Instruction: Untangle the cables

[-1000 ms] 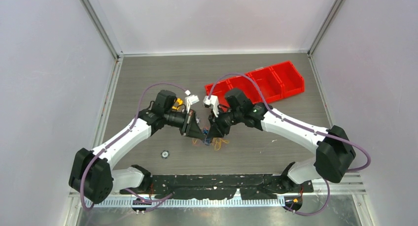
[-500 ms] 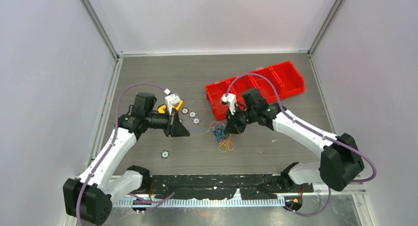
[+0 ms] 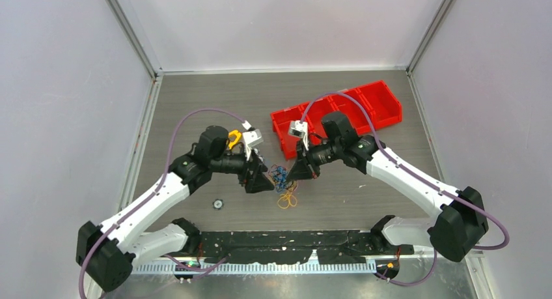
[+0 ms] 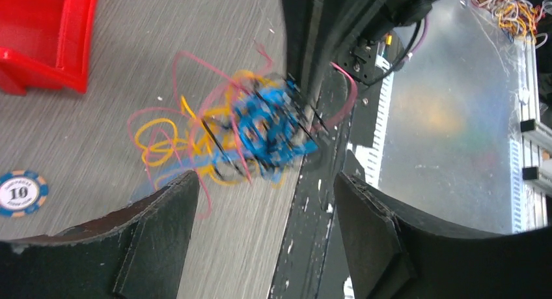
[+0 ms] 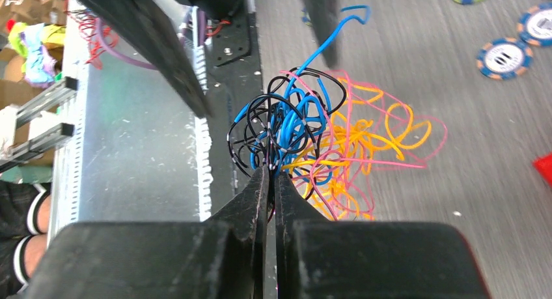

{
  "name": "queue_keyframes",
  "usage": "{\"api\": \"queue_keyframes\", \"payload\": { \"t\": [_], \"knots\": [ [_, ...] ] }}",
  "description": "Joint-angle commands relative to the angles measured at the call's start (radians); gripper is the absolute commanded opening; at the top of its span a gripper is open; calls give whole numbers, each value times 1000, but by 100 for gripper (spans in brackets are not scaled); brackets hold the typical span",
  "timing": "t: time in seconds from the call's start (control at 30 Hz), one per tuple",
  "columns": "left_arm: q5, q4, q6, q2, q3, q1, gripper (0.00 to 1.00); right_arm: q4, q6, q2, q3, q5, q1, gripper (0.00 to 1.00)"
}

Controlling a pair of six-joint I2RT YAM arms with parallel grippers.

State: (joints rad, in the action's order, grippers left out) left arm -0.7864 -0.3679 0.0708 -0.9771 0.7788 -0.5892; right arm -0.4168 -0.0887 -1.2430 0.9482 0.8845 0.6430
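Right now the right gripper [image 5: 270,172] has its fingers pressed together on the near edge of the cables [image 5: 306,136], pinching a few black and blue strands where the knot is densest. The left gripper [image 4: 265,182] stands with its fingers wide apart and nothing between them, its mouth turned toward the same bundle.

By my reading, one arm is anchoring the knot so the other can draw a wire out of it, and that pull has not begun. The tangle [image 3: 283,182] sits just off the left end of the red bins [image 3: 384,103], on the side toward the arm bases, between the two grippers. It hangs lifted above the table.

The next move calls for the left fingers [image 4: 163,214] to close on one loose outer loop, yellow or pink, not the tight blue-black core, and to draw it away from the right gripper. Aiming will be delicate: the strands are far thinner than a finger, and the bundle is blurred in the left wrist view.

Farther from the red bins, several poker chips [image 5: 504,55] lie on the table, one alone [image 3: 218,204] beyond the left arm. The black base plate [image 3: 293,237], well apart from the bins, runs close in front of the knot. A pulled wire could sweep a chip or drag across that plate's edge.
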Motion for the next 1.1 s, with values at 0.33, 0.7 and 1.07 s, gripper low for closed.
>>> {"api": "queue_keyframes", "payload": {
  "t": [0.33, 0.7, 1.07],
  "knots": [
    [348, 55, 180, -73, -4, 25, 0, 22, 79, 43, 78, 134, 34, 6],
    [78, 144, 127, 204, -96, 118, 73, 165, 227, 46, 52, 110, -21, 6],
    [432, 289, 189, 13, -3, -117, 60, 338, 406, -17, 75, 210, 35, 5]
  ]
}}
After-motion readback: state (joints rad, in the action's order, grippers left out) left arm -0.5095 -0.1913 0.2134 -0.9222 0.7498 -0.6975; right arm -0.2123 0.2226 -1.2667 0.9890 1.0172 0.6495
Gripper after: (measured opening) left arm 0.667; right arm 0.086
